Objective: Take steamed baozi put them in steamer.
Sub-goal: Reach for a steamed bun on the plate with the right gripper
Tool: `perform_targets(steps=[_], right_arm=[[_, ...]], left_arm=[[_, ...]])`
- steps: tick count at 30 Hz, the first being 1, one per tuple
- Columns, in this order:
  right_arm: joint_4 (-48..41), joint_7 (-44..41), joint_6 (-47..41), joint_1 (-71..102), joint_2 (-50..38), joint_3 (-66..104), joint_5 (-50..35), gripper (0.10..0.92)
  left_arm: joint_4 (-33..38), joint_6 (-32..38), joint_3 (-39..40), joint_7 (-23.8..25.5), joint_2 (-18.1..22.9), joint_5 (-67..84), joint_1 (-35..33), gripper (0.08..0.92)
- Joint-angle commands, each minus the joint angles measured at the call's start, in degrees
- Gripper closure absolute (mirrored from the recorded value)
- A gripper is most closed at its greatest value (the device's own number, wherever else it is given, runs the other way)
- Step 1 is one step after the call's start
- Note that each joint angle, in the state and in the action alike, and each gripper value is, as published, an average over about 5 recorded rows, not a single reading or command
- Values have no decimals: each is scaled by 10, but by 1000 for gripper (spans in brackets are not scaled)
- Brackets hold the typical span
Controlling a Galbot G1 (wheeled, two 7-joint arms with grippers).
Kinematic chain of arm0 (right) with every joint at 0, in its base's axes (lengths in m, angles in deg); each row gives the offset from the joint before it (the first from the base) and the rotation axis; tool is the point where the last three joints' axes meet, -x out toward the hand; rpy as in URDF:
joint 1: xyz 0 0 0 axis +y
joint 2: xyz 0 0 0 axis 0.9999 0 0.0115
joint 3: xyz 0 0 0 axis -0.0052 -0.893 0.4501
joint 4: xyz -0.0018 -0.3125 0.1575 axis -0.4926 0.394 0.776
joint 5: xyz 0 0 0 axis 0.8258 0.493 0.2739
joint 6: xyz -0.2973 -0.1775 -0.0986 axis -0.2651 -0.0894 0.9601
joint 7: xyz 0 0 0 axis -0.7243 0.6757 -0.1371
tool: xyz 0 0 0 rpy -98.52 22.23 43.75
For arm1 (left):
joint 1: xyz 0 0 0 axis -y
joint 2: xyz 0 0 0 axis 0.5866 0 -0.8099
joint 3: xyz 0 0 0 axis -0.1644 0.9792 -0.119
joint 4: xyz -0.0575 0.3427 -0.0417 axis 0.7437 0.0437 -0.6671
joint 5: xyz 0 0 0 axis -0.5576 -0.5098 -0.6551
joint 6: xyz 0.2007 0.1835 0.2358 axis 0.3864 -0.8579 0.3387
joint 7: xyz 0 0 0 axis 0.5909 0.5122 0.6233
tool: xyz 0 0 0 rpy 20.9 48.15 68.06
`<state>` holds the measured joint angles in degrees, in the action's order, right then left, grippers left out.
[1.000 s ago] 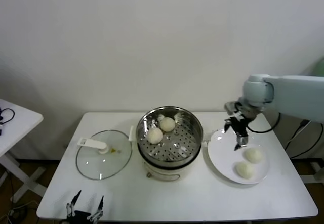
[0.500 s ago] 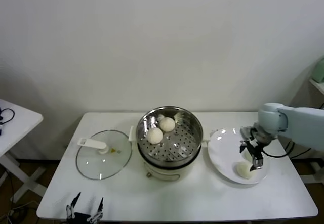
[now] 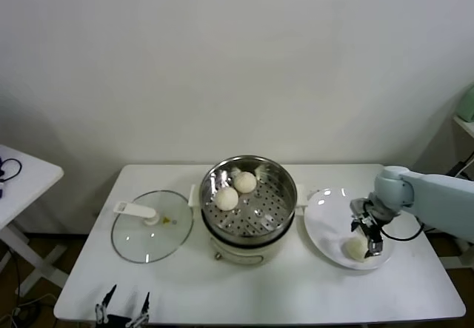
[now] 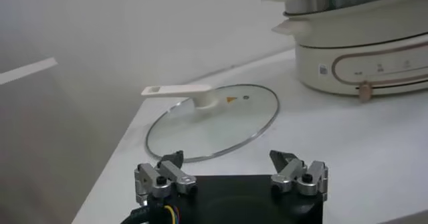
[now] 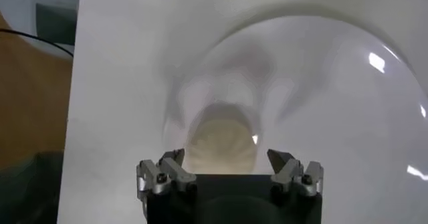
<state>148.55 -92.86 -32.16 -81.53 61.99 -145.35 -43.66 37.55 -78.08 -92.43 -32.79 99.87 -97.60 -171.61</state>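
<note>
Baozi: two sit in the steamer (image 3: 249, 203), one (image 3: 226, 198) toward its left and one (image 3: 245, 182) just behind it near the far wall. They are round, smooth and off-white. A third bun (image 3: 356, 248) lies on the near right part of the white plate (image 3: 324, 224), which stands just right of the steamer. A fourth cannot be made out; the right gripper may hide it.

The steamer is a shiny steel basket with a perforated floor on a cream pot base. The left wrist view shows the base's front panel with a rounded outline, tiny marks too small to read and a small knob (image 4: 364, 91); the head view gives only the knob and part of the outline. No brand can be read anywhere. The glass lid (image 3: 152, 225) with its white handle lies flat on the table (image 3: 296, 291), left of the steamer, with a small orange-yellow mark on it.

The right gripper (image 3: 368, 233) is low over the plate with its fingers apart; its wrist view shows a bun (image 5: 222, 140) between them, not clamped. The left gripper (image 3: 124, 312) rests at the table's near left edge, fingers apart.
</note>
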Motion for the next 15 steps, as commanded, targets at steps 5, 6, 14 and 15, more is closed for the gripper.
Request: perform_targets(steps=[5,6,14,15], right_arm=[[-18,-2,-1,39,-2,31,16,209],[-18,-2,-1,38,-2,31,16,212],[-15,-1,-2,35,-3,31,18,310],[-14,-1,-1,33,-3,31,17,322]], left_arm=[[1,-1,-1,0,-1,0,0,177],[1,-1,0,0,-1,0,0,177],[2,-1,1,-1,-3,0,-1,177],[3,-1,1,-1,-4,0,-1,177]])
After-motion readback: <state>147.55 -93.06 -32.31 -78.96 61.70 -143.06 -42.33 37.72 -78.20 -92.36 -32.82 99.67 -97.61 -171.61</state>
